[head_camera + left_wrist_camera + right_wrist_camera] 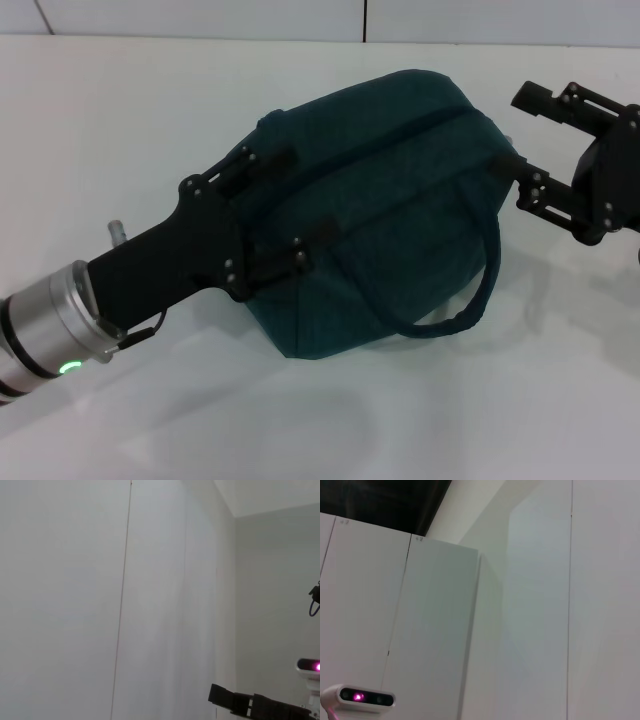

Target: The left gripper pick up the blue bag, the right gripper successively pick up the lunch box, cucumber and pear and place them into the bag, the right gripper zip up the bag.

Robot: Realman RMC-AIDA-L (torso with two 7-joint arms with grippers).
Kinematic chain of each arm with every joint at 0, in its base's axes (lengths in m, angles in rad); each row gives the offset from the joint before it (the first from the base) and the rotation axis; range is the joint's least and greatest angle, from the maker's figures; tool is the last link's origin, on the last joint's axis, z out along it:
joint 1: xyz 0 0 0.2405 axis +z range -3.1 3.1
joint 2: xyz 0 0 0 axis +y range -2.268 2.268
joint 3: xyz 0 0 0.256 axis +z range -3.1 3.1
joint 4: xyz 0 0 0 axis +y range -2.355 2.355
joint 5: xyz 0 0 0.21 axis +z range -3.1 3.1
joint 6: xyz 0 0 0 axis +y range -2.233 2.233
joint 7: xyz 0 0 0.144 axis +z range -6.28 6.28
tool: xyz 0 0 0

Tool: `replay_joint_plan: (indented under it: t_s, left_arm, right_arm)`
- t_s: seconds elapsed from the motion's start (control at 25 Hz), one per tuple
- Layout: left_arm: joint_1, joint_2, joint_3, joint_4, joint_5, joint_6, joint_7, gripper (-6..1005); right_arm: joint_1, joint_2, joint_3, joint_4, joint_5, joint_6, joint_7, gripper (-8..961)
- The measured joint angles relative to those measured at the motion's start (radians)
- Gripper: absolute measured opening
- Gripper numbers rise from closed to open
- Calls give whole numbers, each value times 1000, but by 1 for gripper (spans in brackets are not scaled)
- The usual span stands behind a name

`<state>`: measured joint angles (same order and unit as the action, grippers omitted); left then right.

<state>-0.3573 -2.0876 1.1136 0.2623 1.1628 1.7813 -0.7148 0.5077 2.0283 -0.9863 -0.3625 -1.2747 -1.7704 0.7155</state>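
The blue bag [390, 210] lay on the white bench [120, 120], zipper closed. The left tool [275, 205] reached in high from the left, spread above the bag's end. The right tool [525, 140] hovered spread at the opposite end.

Bright, even light; soft shadows; sharp focus
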Motion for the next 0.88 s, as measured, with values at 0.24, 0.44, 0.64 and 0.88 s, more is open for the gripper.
replay_joint_plan:
  t_s: [0.24,0.44,0.64,0.88]
  left_arm:
    - [0,-2,0,-7,0,1,0,825]
    - [1,-3,5,-7,0,1,0,825]
    - [1,-3,12,-5,0,4,15,825]
    - [3,1,12,-7,0,43,38,825]
  right_arm:
    - [1,0,0,12,5,0,-9,591]
    - [2,-1,0,21,8,-2,-24,591]
    - [3,-1,0,24,8,-9,-26,591]
    - [-5,-5,-13,24,1,-19,-29,591]
